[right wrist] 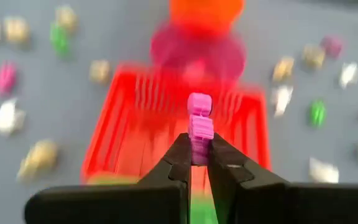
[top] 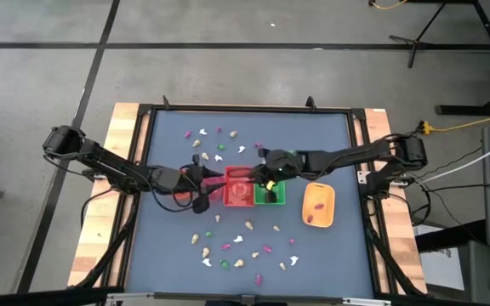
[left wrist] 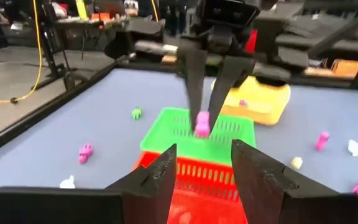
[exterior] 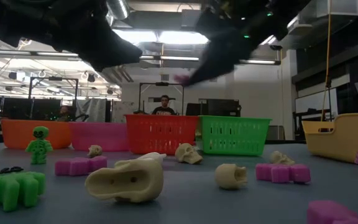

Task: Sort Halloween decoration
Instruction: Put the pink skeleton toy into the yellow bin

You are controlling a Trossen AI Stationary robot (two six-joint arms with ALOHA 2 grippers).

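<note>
Delivery underway: right tool pinches a pink skeleton above the red basket; left tool gapes empty. Next, carry it to the yellow tray.

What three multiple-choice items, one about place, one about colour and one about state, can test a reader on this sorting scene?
1. Where is the right hand?
A. above the baskets in the table's middle
B. over the yellow tray
C. off the table

2. What colour is the trinket in the right hand?
A. green
B. white
C. magenta-pink

3. How is the left hand?
A. shut on a skull
B. open, holding nothing
C. out of view

Answers:
1. A: the high view shows it over the red basket and the green basket, away from the yellow tray.
2. C: the right wrist view shows a pink figure pinched between the fingers.
3. B: the left wrist view shows its fingers apart with nothing between them.
</note>
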